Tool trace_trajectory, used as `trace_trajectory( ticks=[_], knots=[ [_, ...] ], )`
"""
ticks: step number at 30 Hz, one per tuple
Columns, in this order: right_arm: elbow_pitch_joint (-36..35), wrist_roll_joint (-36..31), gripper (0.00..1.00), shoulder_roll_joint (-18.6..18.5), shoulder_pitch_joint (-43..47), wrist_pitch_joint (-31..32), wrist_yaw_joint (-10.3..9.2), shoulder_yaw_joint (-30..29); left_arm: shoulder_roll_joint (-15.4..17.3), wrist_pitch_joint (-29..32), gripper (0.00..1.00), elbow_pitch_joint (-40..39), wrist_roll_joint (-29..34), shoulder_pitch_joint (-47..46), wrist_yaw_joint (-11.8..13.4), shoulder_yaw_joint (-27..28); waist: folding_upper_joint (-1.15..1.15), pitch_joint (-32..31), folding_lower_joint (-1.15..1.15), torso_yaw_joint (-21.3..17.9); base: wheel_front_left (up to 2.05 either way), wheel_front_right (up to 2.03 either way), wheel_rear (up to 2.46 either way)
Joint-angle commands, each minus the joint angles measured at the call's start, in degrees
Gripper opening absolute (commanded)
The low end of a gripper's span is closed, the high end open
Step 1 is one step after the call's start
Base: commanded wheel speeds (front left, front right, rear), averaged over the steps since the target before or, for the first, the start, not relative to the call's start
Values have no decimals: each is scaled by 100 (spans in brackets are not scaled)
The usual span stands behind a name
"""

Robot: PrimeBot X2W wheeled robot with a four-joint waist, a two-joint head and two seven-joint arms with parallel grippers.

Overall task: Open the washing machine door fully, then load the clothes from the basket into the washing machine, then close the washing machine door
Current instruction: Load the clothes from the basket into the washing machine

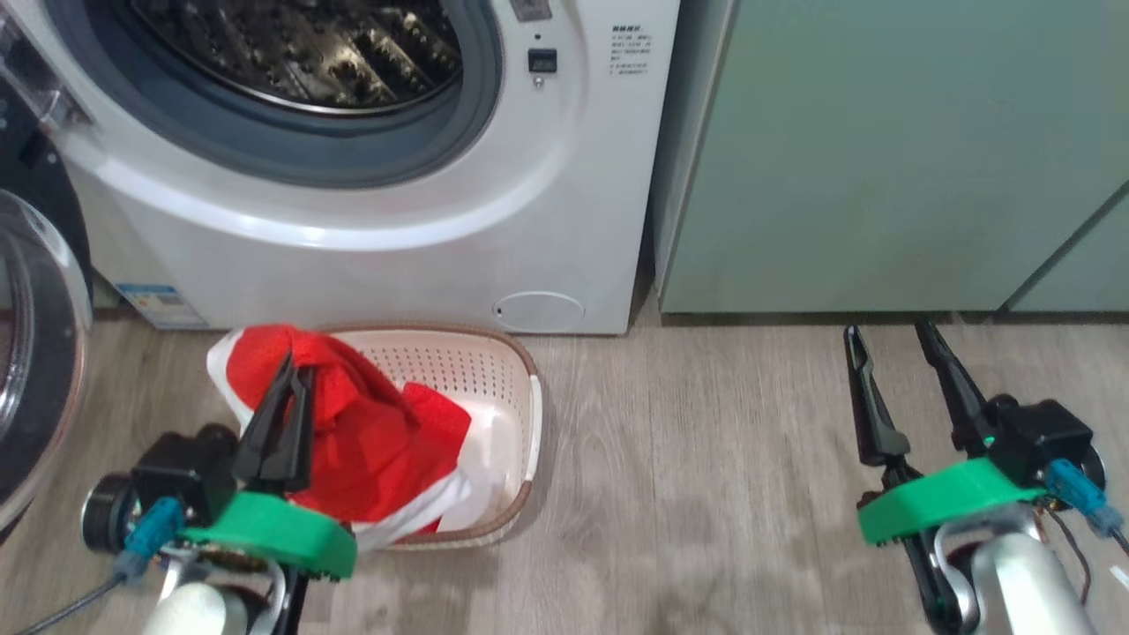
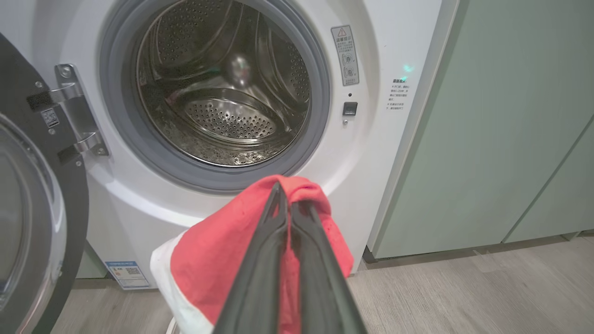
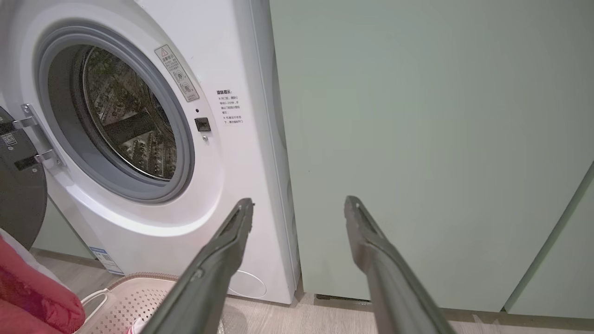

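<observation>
The white washing machine (image 1: 370,203) stands ahead, its steel drum (image 2: 227,88) showing no laundry. Its black-rimmed door (image 1: 35,353) hangs swung out at the far left. On the floor in front sits the cream basket (image 1: 494,388). Red and white clothes (image 1: 379,441) are lifted partly out of it, bunched over its left side. My left gripper (image 1: 295,375) is shut on the red fabric (image 2: 222,246), fingertips pointing toward the drum. Over bare floor at the right, my right gripper (image 1: 886,339) stands open with nothing between its fingers (image 3: 236,222).
Pale green cabinets (image 1: 882,150) adjoin the machine on the right. Wood-look floor (image 1: 706,459) lies between the basket and my right arm. The open door's hinge (image 2: 74,111) sits at the drum's left.
</observation>
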Motion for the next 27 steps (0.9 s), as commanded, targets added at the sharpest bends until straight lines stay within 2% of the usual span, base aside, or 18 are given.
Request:
trace_trajectory(
  ticks=[1,13,27],
  knots=[
    [-225,44,100,12,-21,38,0,107,130,17,0,-248,22,-133,40,196,0,-108,1,-15,0,0,0],
    [-494,89,100,12,220,165,0,50,184,78,0,-345,28,61,160,187,0,-252,1,-54,0,0,0],
    [-541,103,100,12,209,162,0,46,212,86,0,-314,-9,7,186,157,0,-181,1,-32,0,0,0]
  ],
)
